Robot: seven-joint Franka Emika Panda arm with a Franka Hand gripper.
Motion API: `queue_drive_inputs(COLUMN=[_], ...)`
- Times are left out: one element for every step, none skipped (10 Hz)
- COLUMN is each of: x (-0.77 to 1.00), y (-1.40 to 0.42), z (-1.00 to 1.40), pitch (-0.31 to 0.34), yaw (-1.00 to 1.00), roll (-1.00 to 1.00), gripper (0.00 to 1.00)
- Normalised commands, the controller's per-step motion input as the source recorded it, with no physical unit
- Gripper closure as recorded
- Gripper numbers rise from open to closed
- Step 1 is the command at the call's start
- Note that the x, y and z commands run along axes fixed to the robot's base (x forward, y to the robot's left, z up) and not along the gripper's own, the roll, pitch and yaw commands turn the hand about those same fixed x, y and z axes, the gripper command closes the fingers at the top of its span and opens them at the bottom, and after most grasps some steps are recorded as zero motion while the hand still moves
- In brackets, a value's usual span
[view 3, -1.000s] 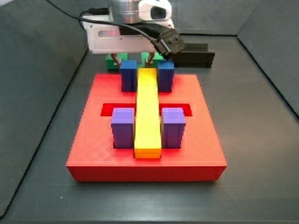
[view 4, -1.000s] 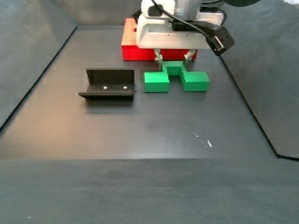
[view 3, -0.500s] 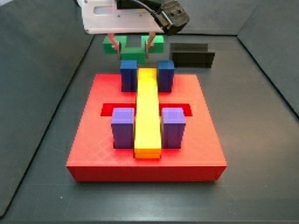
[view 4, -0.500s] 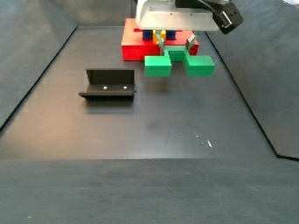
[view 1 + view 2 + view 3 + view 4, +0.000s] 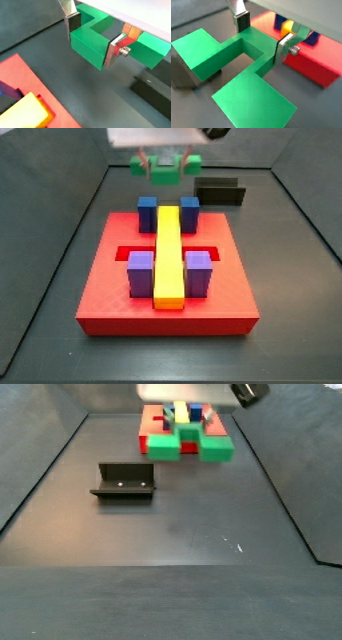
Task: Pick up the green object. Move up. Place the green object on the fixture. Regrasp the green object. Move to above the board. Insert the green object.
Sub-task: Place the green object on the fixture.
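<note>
My gripper [image 5: 164, 164] is shut on the green object [image 5: 140, 169] and holds it in the air, well above the dark floor, behind the far end of the board [image 5: 100, 288]. In both wrist views the silver fingers [image 5: 72, 27] [image 5: 284, 46] press on the two sides of the green object's middle block [image 5: 90, 47] [image 5: 248, 45]. In a side view the green object [image 5: 163, 446] hangs in front of the board [image 5: 150, 429]. The fixture [image 5: 123, 481] stands apart on the floor; it also shows in a side view [image 5: 221, 193].
The board carries a long yellow bar [image 5: 167, 258], two blue blocks [image 5: 147, 213] and two purple blocks [image 5: 140, 273]. Dark walls close in the floor on both sides. The board's red corner [image 5: 20, 75] and the fixture [image 5: 153, 92] lie below the gripper.
The gripper has risen with the green object in it, from the floor to well above it. The board and the fixture have not moved.
</note>
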Motion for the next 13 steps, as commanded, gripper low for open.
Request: queue_drive_inputs(x=[0.85,0.85,0.87,0.89,0.86,0.87,0.85,0.83,0.84,0.83,0.78,0.76,0.76], y=[0.06,0.08,0.10,0.11,0.18,0.21,0.25,0.30,0.38,0.36,0.33,0.17,0.13], z=[0.48,0.39,0.31,0.25,0.14,0.11,0.08,0.06,0.00,0.00,-0.03,-0.10,-0.05], pitch=[0.143,0.074,0.057,0.040,0.000,0.000,0.000,0.000,0.026,0.171,0.211,0.000,0.000], yaw=[-0.34,-0.37,-0.36,-0.34,-0.32,-0.29,-0.24,-0.20,-0.07,0.00,0.00,0.00,0.00], roll=[-0.62,-0.63,-0.60,-0.58,-0.62,-0.63,-0.63,-0.63,-0.58,-0.58,-0.68,-0.97,-1.00], gripper=[1.00,1.00,1.00,1.00,1.00,1.00,1.00,1.00,1.00,1.00,1.00,1.00,1.00])
